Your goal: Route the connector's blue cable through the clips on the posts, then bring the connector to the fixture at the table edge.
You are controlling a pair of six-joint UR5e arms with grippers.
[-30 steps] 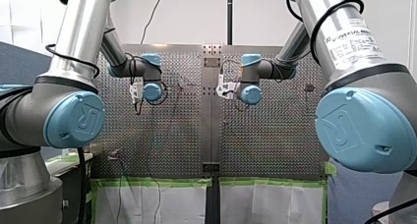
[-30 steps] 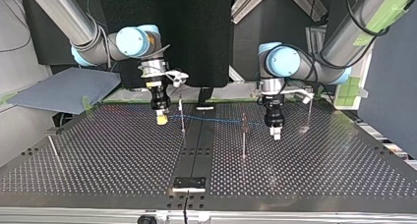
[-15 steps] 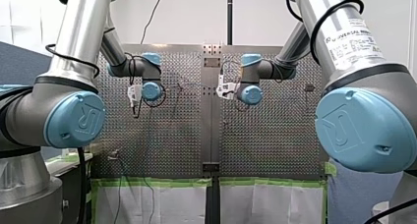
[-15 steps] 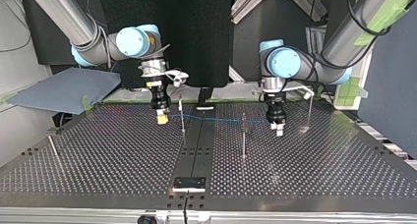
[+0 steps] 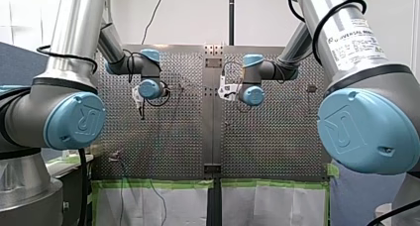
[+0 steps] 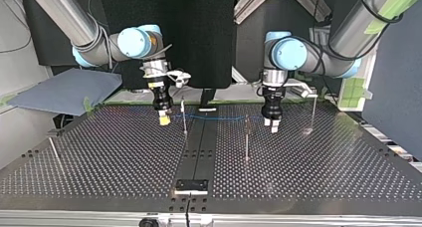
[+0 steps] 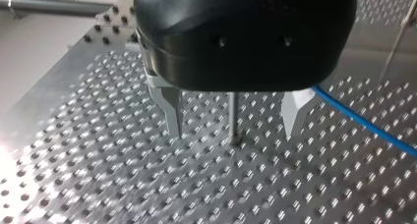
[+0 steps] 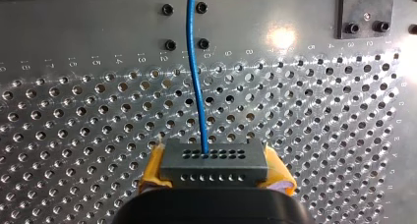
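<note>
My right gripper (image 8: 215,167) is shut on the grey connector (image 8: 214,160), which sits between its yellow pads (image 8: 152,171). The blue cable (image 8: 196,76) leaves the connector and runs ahead over the perforated table. In the top view that gripper (image 6: 163,118) hangs at the left, beside a thin post (image 6: 184,115). The cable (image 6: 219,119) stretches from it toward my left gripper (image 6: 271,125). My left gripper (image 7: 233,134) is open, with a thin post (image 7: 232,116) showing in the gap between its metal fingers (image 7: 172,111). The cable (image 7: 364,126) passes beside one finger.
A second post (image 6: 246,137) stands just beside my left gripper. More posts stand at the top view's right (image 6: 313,112) and far left (image 6: 53,151). A dark fixture plate (image 6: 191,185) sits at the near table edge. A black centre strip (image 6: 199,147) divides the table.
In the top view my left gripper has moved left and back, toward the post and the cable. My right gripper with the connector has stayed put.
</note>
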